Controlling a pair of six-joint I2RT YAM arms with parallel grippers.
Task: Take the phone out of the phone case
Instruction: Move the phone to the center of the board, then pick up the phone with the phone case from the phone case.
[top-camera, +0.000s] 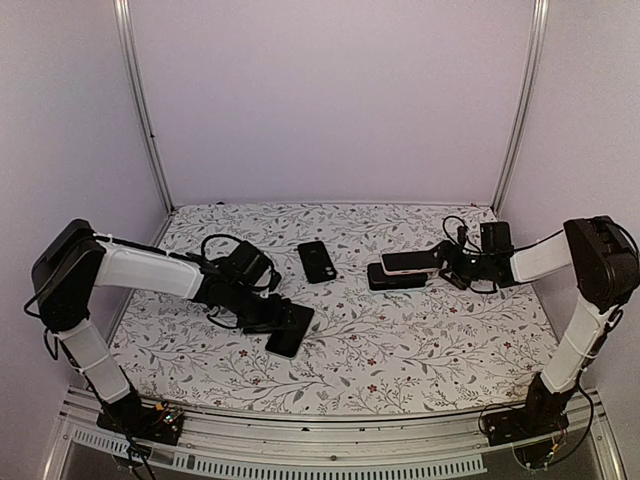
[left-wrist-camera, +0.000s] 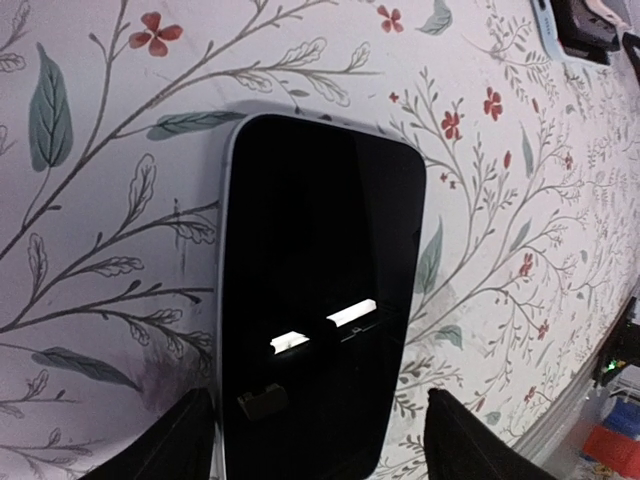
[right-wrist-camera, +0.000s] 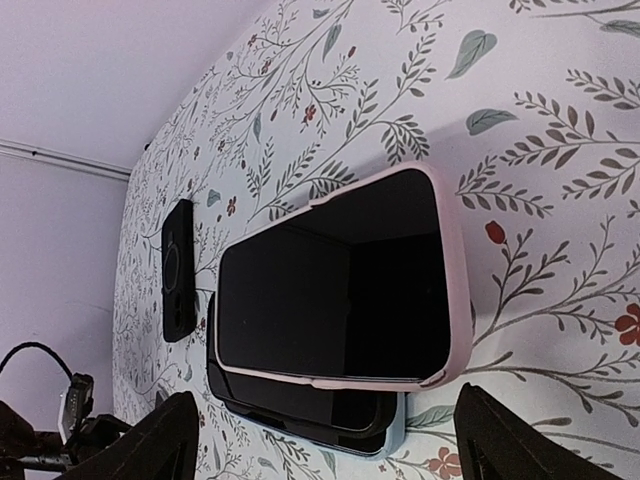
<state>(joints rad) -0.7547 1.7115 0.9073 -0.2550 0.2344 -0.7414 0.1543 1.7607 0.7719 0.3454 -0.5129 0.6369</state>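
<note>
1. Released, the left gripper (left-wrist-camera: 318, 440): jaws spread wide to either side of the near end of a bare phone (left-wrist-camera: 320, 270), dark screen up, flat on the floral worktop (top-camera: 400, 350) (one of its fingers (left-wrist-camera: 175, 445) just beside the phone's pale edge, a gap showing at the other).
2. Likewise released, the right gripper (right-wrist-camera: 330, 410): jaws wide apart, gripping nothing.
3. Just ahead of it, the cased phone (right-wrist-camera: 335, 300), screen up, fully seated in its pink case (right-wrist-camera: 455, 300), over on the right side of the worktop.
4. Under that, touching it and partly covered, a second phone (right-wrist-camera: 300, 412) with a pale blue edge.
5. Beyond the stack and apart from it, a black phone case (right-wrist-camera: 178, 270) lying flat, ring mark on its face, between the two arms in the overhead view.
</note>
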